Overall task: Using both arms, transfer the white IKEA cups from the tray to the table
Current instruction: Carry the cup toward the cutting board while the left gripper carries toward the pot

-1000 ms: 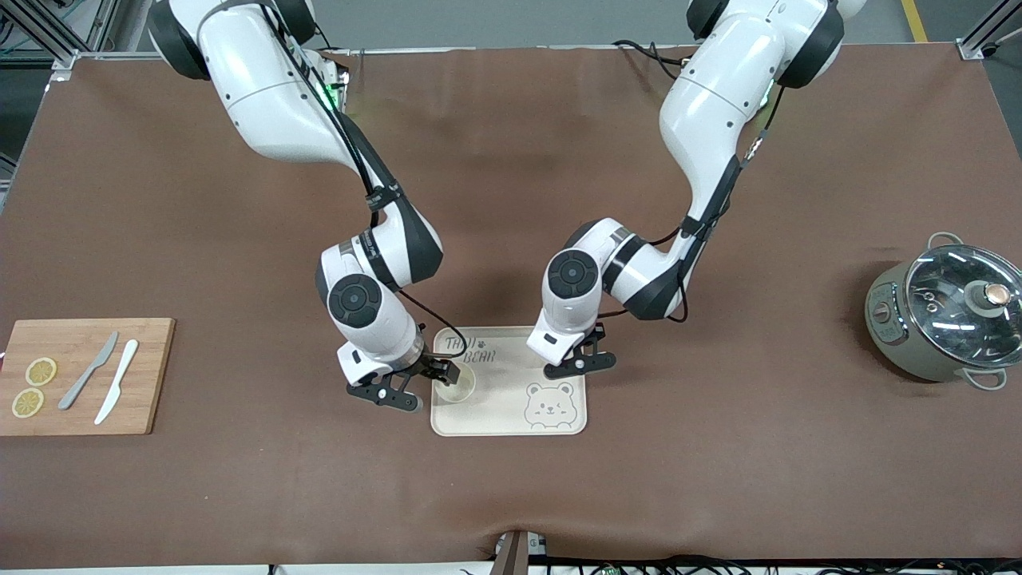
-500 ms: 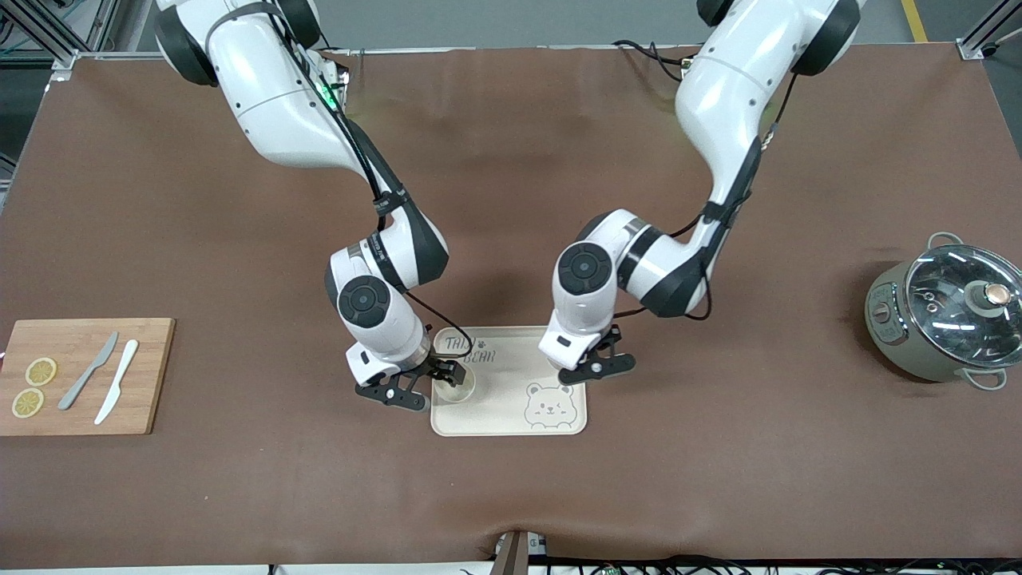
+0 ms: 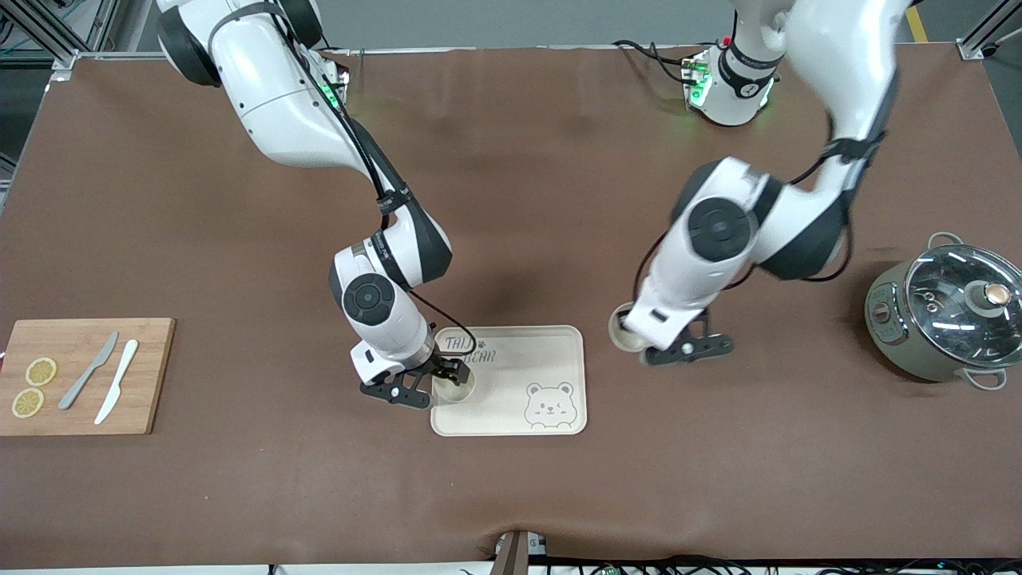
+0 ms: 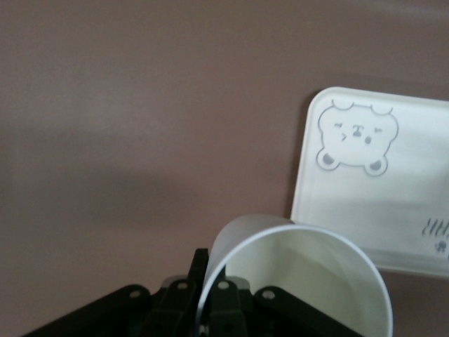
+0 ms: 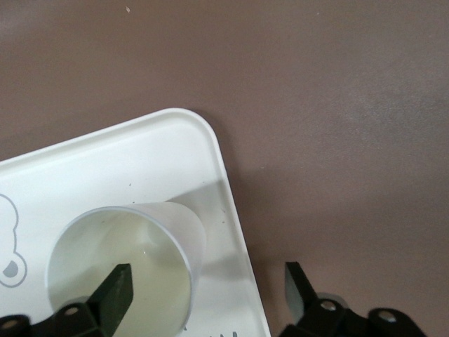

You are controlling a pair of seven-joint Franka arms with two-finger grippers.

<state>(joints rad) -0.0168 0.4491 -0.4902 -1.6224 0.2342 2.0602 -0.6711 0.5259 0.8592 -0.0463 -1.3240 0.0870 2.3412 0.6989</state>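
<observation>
One white cup (image 3: 455, 386) stands on the bear-printed tray (image 3: 527, 359), in the corner toward the right arm's end; it also shows in the right wrist view (image 5: 119, 270). My right gripper (image 3: 437, 382) is open around its wall (image 5: 207, 291), one finger inside the cup and one outside. My left gripper (image 3: 655, 345) is shut on the rim wall of the second white cup (image 3: 625, 334) and holds it tilted above the bare table beside the tray, toward the left arm's end. In the left wrist view that cup (image 4: 302, 274) fills the space by the gripper (image 4: 214, 281).
A wooden cutting board (image 3: 152, 375) with two lemon slices (image 3: 33, 386), a grey knife (image 3: 88, 370) and a white knife (image 3: 116, 381) lies at the right arm's end. A pot with a glass lid (image 3: 950, 313) stands at the left arm's end.
My left arm has swung from the tray's edge toward its own end of the table, carrying its cup off the tray. My right gripper has shifted only slightly at its cup.
</observation>
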